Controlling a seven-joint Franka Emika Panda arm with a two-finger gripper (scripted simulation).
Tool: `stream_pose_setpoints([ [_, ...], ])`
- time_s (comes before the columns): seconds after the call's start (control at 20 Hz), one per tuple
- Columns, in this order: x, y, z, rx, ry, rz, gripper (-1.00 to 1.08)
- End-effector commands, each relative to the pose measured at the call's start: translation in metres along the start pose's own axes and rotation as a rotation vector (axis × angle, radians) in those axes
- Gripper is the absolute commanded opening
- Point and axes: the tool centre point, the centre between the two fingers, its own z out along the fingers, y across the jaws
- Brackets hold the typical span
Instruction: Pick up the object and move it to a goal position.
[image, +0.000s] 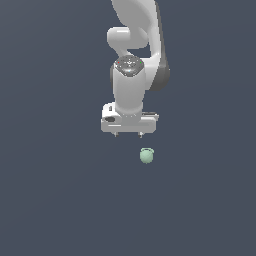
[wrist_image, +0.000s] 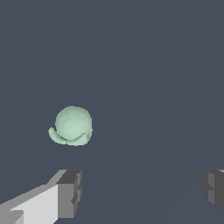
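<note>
The object (image: 146, 155) is a small pale mint-green ball with a short rim, lying on the dark grey floor. In the wrist view the object (wrist_image: 72, 126) sits apart from both fingers, outside the gap between them. My gripper (image: 128, 135) hangs above the floor, a little to the exterior view's left of the ball and not touching it. Its fingers (wrist_image: 70, 194) stand wide apart, so it is open with nothing held.
Only the white arm (image: 132, 60) and the flat dark grey ground (image: 60, 200) show besides the ball.
</note>
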Motion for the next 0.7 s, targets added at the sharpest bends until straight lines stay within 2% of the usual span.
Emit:
stream_pose_setpoints([
  [0.0, 0.0, 0.0, 0.0, 0.0, 0.0, 0.0, 1.0],
  [0.4, -0.013, -0.013, 0.015, -0.005, -0.05, -0.065, 1.0],
  [0.65, -0.013, -0.013, 0.014, -0.005, -0.05, -0.066, 1.0],
])
